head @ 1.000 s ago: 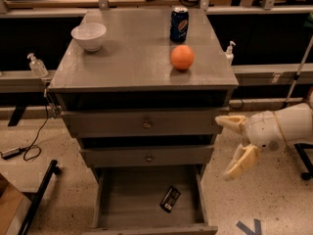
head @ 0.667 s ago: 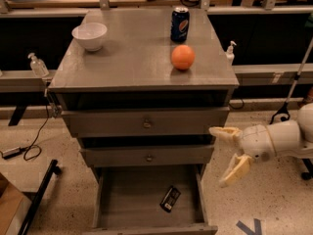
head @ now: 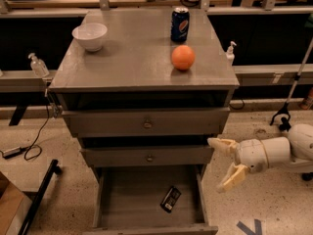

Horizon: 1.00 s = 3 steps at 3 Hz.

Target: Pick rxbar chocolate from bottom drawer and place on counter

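The rxbar chocolate (head: 170,199), a small black bar, lies flat on the floor of the open bottom drawer (head: 127,199), right of its middle. My gripper (head: 222,164) is open and empty. It hangs to the right of the cabinet, level with the middle drawer, above and to the right of the bar. The arm comes in from the right edge. The counter (head: 132,58) is the grey top of the cabinet.
On the counter stand a white bowl (head: 90,35) at back left, a blue can (head: 180,24) at the back and an orange (head: 183,58) in front of it. The two upper drawers (head: 146,124) are closed. A black pole (head: 39,197) lies on the floor at left.
My gripper has moved down and slightly left, closer to the cabinet's right side. Its fingers stay spread. The bar has not moved.
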Tool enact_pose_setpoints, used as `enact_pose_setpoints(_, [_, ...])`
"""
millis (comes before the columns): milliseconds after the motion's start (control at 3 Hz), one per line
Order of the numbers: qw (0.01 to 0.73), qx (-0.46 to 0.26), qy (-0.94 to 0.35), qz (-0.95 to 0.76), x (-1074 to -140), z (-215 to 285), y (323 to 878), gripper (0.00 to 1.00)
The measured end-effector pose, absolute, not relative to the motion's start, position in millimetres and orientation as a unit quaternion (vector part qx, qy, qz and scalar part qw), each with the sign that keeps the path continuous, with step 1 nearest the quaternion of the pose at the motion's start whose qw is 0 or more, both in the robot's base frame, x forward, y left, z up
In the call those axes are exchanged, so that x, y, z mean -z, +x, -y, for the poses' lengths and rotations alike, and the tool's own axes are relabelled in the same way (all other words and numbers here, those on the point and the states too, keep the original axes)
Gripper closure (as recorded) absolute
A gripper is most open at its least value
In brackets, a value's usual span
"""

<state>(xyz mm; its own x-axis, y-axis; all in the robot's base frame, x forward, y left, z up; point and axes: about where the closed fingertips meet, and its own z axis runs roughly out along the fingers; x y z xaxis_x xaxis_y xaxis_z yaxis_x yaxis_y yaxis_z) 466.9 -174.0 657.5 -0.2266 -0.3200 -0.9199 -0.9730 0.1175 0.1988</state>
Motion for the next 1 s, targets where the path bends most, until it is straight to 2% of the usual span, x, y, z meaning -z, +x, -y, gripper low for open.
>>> enact_pose_setpoints(333, [0.366,-0.426,-0.495,-0.663,-648.7,172.2,465.5,0.00])
enact_pose_setpoints(1000, [0.377,-0.416,-0.513,-0.649,-579.5,141.6,511.6,0.00])
